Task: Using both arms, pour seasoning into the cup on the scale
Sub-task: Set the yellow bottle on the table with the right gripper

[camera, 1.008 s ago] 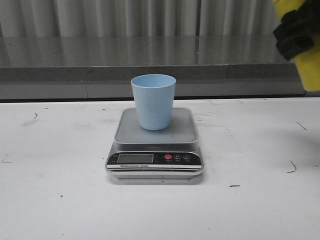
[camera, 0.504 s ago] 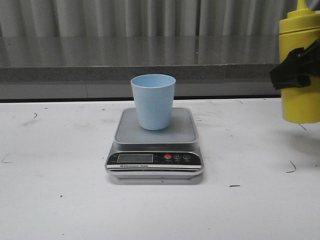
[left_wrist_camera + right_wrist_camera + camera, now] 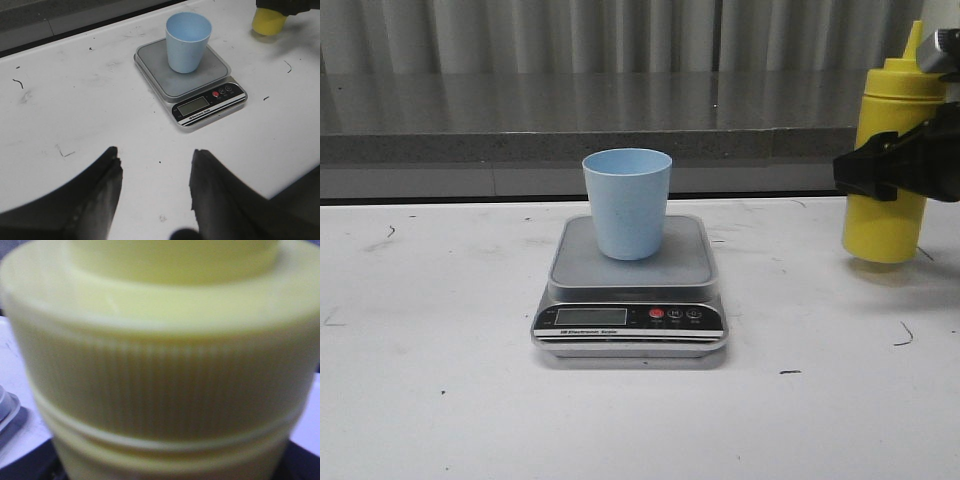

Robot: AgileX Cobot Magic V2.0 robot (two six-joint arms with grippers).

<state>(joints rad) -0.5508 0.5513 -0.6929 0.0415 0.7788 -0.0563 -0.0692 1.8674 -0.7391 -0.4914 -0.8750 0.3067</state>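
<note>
The pale blue cup (image 3: 627,203) stands upright on the platform of the silver scale (image 3: 685,262) at the table's middle. The yellow seasoning bottle (image 3: 882,228) stands upright at the far right, its base at the table top. My right gripper (image 3: 895,163) is shut around its middle. The bottle's ribbed cap (image 3: 160,365) fills the right wrist view. My left gripper (image 3: 155,157) is open and empty above bare table, in front of the scale (image 3: 210,102) and cup (image 3: 187,42). It is out of the front view.
A grey ledge (image 3: 520,145) and a corrugated wall run behind the white table (image 3: 440,380). The table has small dark scuff marks. The bottle's base (image 3: 268,22) shows beyond the scale in the left wrist view.
The right gripper has brought the bottle down and to the left from the upper right corner; it went from tilted and high to upright at table level. Cup and scale have not moved.
</note>
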